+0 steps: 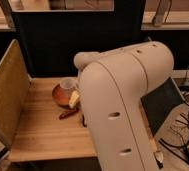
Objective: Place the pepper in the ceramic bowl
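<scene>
The ceramic bowl (59, 95), a shallow reddish-brown dish, sits on the wooden table (43, 132) just left of my arm. The pepper (66, 114), slim and dark red, lies on the wood right in front of the bowl, outside it. My big white arm (118, 105) fills the middle of the view and hides my gripper, which is somewhere behind it. A pale yellowish piece (74, 99) shows at the bowl's right edge against the arm; what it is I cannot tell.
A small white cup (68, 83) stands at the bowl's far rim. A tan panel (5, 100) walls off the table's left side and a dark panel (73, 40) stands behind it. Cables (185, 135) lie on the floor at the right.
</scene>
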You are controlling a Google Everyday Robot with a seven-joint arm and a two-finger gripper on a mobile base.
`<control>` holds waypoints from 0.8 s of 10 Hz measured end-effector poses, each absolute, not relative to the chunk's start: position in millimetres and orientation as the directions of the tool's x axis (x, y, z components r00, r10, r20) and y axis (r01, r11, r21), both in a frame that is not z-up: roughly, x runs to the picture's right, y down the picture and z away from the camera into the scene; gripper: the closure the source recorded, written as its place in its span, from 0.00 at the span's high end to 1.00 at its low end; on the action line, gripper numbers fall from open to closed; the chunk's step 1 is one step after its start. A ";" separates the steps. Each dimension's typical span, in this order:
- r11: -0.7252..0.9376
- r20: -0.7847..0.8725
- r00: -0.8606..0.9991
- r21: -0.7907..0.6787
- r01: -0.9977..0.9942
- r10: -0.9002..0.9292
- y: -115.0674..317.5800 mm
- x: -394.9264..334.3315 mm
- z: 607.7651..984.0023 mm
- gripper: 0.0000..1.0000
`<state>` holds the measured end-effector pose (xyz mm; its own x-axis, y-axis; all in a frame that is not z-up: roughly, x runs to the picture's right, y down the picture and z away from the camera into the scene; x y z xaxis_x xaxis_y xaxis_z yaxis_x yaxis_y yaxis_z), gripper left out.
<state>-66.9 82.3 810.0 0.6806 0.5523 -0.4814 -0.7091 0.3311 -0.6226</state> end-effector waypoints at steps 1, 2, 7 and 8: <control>0.333 -0.466 0.706 -0.652 -0.682 0.533 93.0 -75.6 809.8 0.80; 0.340 -0.451 0.730 -0.674 -0.655 0.514 100.2 -86.6 810.1 0.80; 0.441 -0.352 0.862 -0.750 -0.493 0.366 124.7 -148.4 822.6 0.80; 0.454 -0.347 0.876 -0.755 -0.473 0.335 129.4 -157.0 827.7 0.80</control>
